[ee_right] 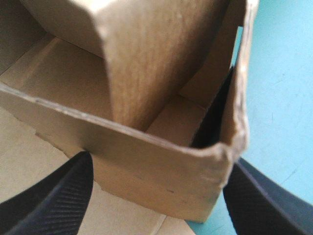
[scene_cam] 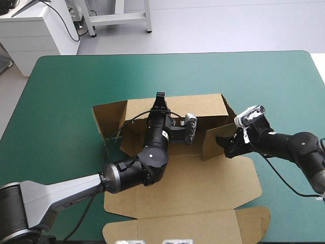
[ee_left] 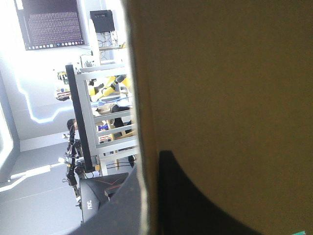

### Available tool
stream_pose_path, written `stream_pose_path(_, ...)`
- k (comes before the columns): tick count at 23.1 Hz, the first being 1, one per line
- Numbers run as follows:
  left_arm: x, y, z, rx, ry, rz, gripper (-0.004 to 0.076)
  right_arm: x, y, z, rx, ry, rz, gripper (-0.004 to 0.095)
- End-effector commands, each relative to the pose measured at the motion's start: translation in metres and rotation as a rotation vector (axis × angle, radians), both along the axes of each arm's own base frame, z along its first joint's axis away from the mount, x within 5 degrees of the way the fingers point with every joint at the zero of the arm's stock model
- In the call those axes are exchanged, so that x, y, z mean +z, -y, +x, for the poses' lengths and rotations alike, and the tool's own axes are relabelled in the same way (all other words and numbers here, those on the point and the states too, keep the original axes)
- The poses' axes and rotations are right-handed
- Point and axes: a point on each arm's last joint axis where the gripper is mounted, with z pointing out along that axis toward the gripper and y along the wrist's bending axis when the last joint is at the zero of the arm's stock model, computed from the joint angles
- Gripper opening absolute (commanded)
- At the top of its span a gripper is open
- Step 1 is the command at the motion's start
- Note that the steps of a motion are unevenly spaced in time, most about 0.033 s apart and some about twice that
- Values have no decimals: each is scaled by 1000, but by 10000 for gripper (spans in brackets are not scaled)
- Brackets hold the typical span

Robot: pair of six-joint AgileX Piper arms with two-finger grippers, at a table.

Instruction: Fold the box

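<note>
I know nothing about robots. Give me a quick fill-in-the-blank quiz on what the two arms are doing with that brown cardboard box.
1. The brown cardboard box sits on a table cover coloured ___.
2. Of the box's raised walls, the left gripper pinches the ___ one.
3. The right gripper is ___, not shut, straddling a box corner.
4. The box's lid, nearest the robot, lies ___ rather than raised.

Missing words: teal-green; far; open; flat.

A lab: teal-green table (scene_cam: 177, 76), white cabinet (scene_cam: 35, 33) and metal frame stand (scene_cam: 122, 18) beyond it.
</note>
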Motion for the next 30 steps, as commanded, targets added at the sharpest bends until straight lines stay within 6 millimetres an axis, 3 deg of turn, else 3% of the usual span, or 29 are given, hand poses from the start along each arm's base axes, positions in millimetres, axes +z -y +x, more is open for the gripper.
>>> stream_pose_path(1, 24, -3, -4, -15, 72, -38, -8, 15, -10, 3, -54, 91, 11, 671)
stream_pose_path(4, 24, -3, -4, -15, 72, -38, -8, 18, -21, 6, -107, 138, 0, 671)
stream_pose_path(11, 24, -3, -4, -16, 72, -38, -8, 15, -25, 0, -89, 83, -15, 669)
stream_pose_path(17, 24, -3, -4, -16, 72, -38, -8, 23, -17, 14, -273, 182, 65, 669)
stream_pose_path(22, 24, -2, -4, -23, 70, -40, -8, 23, -21, 13, -202, 193, 51, 660)
stream_pose_path(27, 23, 0, -5, -49, 63, -47, -8, 21, -22, 14, -167, 217, 13, 551)
stream_pose_path(30, 23, 1, -5, -61, 60, -50, -8, 16, -24, 16, -152, 196, 9, 534)
